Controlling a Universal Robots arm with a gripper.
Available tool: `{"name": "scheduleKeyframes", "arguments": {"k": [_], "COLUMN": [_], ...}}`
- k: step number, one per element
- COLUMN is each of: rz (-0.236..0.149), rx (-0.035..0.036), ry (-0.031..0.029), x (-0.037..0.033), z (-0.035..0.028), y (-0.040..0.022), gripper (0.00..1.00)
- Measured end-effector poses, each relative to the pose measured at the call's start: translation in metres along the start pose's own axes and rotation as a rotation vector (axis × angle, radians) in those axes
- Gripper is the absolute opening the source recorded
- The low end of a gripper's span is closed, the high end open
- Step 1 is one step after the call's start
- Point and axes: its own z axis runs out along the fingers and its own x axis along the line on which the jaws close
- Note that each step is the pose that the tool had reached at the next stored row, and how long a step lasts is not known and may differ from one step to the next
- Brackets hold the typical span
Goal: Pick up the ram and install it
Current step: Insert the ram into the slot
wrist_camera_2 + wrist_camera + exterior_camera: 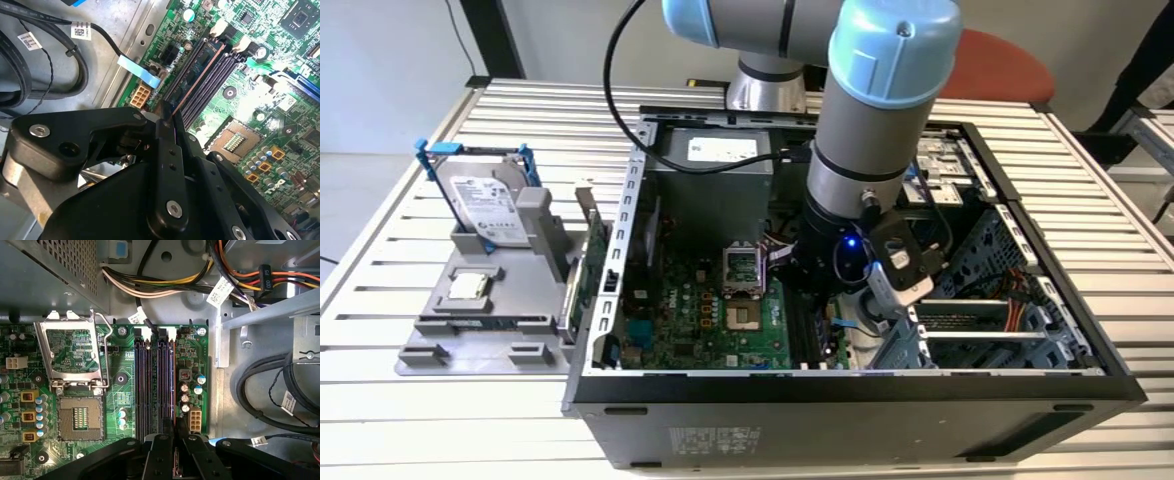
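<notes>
On the exterior view's left, the silver hard drive in a blue frame [487, 205] is standing in the grey holder tray [480, 335], out of the way. To the right, inside the open black computer case [854, 400], the black gripper [167, 120] is clenching the thin dark-green ram strip [192, 82] edge-on. It is holding it along the black memory slots [152, 385] of the green motherboard [75, 355], probably so it can go straight in.

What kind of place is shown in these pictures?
Probably a robotics lab or test bench for computer assembly. An open computer case lies on a slatted metal table, a grey fixture beside it holds parts, and the gripper works over the motherboard's memory slots.
</notes>
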Motion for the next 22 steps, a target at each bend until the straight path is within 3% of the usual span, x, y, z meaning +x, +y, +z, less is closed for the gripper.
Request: {"name": "scheduleKeyframes", "arguments": {"k": [15,22], "rz": [0.000,0.000], "rx": [0.0003,-0.0006], "ry": [0.0001,0.0003], "x": [0.0000,0.0003], "z": [0.0003,0.0044], "y": [0.0007,0.0006], "gripper": [0.00,0.00]}}
